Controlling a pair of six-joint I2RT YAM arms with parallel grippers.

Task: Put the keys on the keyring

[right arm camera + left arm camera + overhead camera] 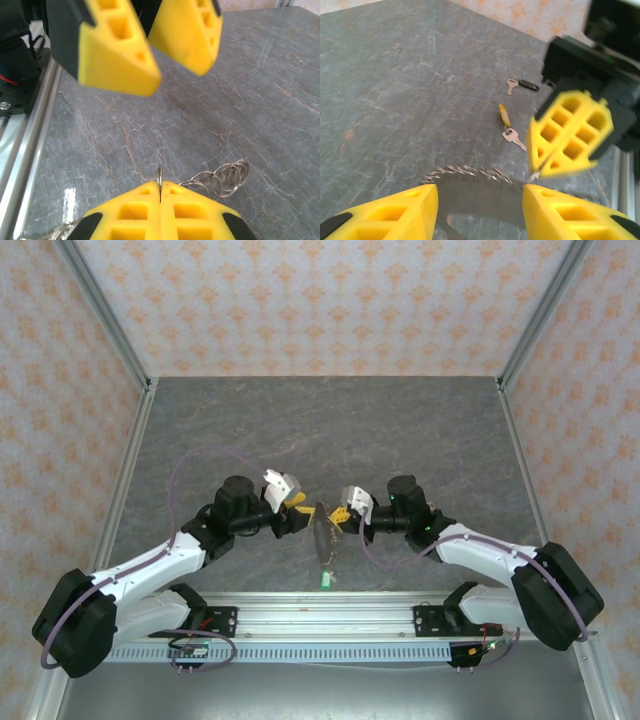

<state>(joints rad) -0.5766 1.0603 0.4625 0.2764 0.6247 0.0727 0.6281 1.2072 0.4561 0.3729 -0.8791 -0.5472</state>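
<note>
The keyring (470,174) sits between the spread fingers of the left claw (479,196), while the right claw (160,192), pressed together, pinches its thin wire end. Beyond it on the worktop (395,100) lie a yellow-headed key (505,115) and a silver key (513,137), both apart from the ring. A green-headed key (325,580) hangs from the keyring.

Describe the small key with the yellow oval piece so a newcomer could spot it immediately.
In the left wrist view, start at the grey stone-patterned table and the coiled silver keyring seen between the left gripper's yellow fingers. Just beyond the coil lies a small silver key beside a yellow oval piece; the farther key sits beside a dark tag instead.
</note>
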